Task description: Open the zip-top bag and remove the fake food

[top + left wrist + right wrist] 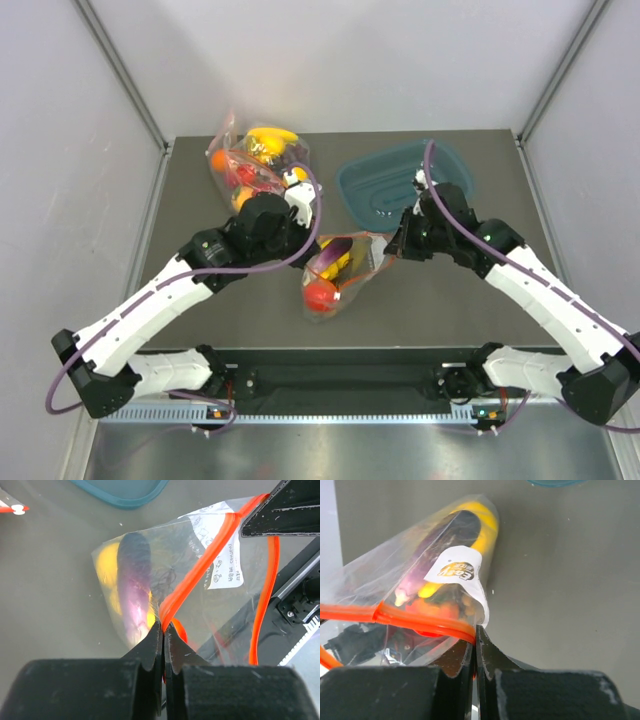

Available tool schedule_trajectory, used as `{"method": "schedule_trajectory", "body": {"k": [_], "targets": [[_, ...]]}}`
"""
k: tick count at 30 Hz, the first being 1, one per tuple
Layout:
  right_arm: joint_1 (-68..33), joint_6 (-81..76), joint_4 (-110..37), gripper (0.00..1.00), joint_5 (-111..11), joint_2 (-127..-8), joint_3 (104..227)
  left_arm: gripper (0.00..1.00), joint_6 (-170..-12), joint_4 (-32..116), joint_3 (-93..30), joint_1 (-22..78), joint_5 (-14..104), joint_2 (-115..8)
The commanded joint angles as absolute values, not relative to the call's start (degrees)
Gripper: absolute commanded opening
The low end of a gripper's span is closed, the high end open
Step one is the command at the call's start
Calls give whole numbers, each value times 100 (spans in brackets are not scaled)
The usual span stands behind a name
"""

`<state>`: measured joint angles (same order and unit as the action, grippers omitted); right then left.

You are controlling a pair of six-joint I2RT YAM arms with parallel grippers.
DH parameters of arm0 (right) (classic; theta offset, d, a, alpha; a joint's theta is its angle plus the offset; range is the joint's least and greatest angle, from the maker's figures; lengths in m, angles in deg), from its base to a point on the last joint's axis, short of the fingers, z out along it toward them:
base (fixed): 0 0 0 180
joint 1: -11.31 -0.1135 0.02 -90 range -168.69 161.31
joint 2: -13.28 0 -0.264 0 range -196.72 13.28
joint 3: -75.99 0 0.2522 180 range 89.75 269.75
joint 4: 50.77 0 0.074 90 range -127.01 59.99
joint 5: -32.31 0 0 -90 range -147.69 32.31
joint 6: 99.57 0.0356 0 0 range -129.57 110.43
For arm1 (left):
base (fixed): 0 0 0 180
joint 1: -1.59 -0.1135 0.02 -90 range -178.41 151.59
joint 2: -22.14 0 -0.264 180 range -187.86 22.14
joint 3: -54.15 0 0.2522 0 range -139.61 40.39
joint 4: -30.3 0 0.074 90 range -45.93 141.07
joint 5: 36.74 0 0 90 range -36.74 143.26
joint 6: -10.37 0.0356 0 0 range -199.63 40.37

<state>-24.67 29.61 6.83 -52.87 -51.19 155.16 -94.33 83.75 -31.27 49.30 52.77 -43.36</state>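
Note:
The clear zip-top bag (345,268) sits mid-table between both arms. Its red-orange zip strip (200,570) runs from one gripper to the other. My left gripper (163,624) is shut on one side of that strip, seen at the bag's left edge from above (322,243). My right gripper (476,630) is shut on the other side of the strip (415,617), at the bag's right edge (390,250). The fake food is inside the bag: a purple eggplant (134,582), a yellow piece (106,567) and a red tomato (320,294).
A second clear bag (250,160) with a banana and an orange lies at the back left, close behind my left wrist. A teal tray (400,182) sits at the back right, just beyond my right gripper. Grey walls enclose the table.

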Motion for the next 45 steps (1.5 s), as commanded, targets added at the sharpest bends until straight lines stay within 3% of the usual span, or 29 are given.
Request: {"method": "schedule_trajectory", "body": {"k": [1, 8, 10, 12, 18, 19, 25, 33, 45], "targets": [[-2534, 2840, 861, 0, -5628, -5132, 15691, 0, -9528, 8539, -3134, 4914, 5379, -4219], [-2542, 2717, 738, 0, -5673, -5290, 15523, 0, -9624, 7879, -2544, 4914, 4974, -4360], [-2542, 2559, 720, 10, -5672, -5238, 15654, 0, -9598, 7835, -2544, 4914, 4948, -4404], [-2569, 2357, 703, 29, -5673, -5167, 15979, 0, -9589, 7755, -2561, 4914, 4878, -4483], [-2893, 1618, 1098, 60, -5743, -5316, 17350, 0, -9721, 7518, -2552, 4914, 4790, -4518], [-2972, 1574, 1090, 62, -5882, -5351, 17491, 0, -9730, 7527, -2570, 4914, 4798, -4518], [-3693, 1617, 616, 62, -5517, -5843, 18160, 0, -9765, 7588, -2579, 4905, 4825, -4492], [-3870, 1846, -53, 54, -4724, -6512, 17528, 0, -9782, 7632, -2676, 4897, 4904, -4466], [-3826, 2198, -158, 53, -5084, -6222, 16412, 0, -9888, 7685, -2526, 4862, 5080, -4395]]}}
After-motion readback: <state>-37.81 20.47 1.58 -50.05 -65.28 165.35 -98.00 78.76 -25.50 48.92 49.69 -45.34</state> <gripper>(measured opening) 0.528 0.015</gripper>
